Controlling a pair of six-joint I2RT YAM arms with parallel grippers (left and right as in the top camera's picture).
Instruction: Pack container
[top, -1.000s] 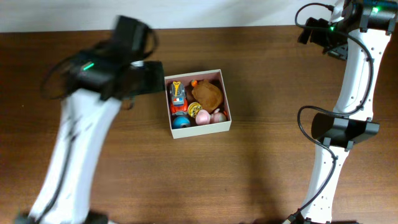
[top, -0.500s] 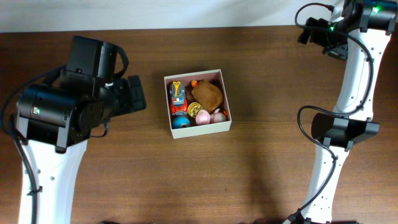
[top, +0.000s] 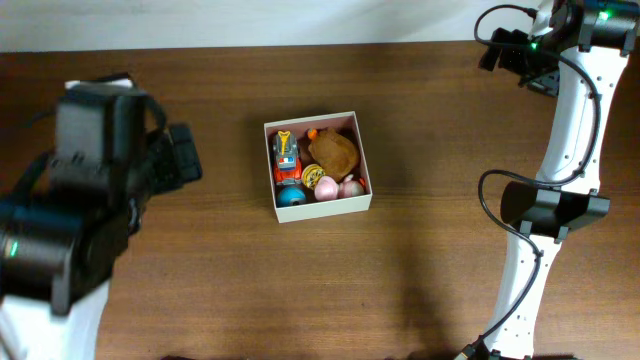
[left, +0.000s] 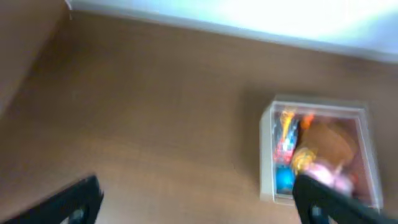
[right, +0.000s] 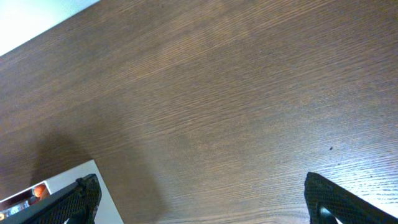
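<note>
The container (top: 325, 209), a white-walled square box, sits mid-table holding an orange toy car (top: 286, 157), a brown plush (top: 334, 152), a blue ball (top: 291, 196) and pink and yellow toys. My left gripper (top: 188, 158) hangs open to the left of the box, well apart from it. In the blurred left wrist view the container (left: 266, 155) lies to the right ahead of the left gripper (left: 199, 205), with bare table between the wide jaws. My right gripper (top: 512, 62) is open at the far right. In its wrist view the right gripper (right: 202, 205) spans bare wood, and the container's corner (right: 65, 177) shows lower left.
The right arm's white links (top: 560, 200) stand along the table's right side. The left arm's bulky body (top: 70, 230) covers the left side. A pale wall (top: 300, 20) borders the table's far edge.
My left arm has pulled back leftward from beside the container and now looms larger in the overhead view. The right arm and the box have not moved.
</note>
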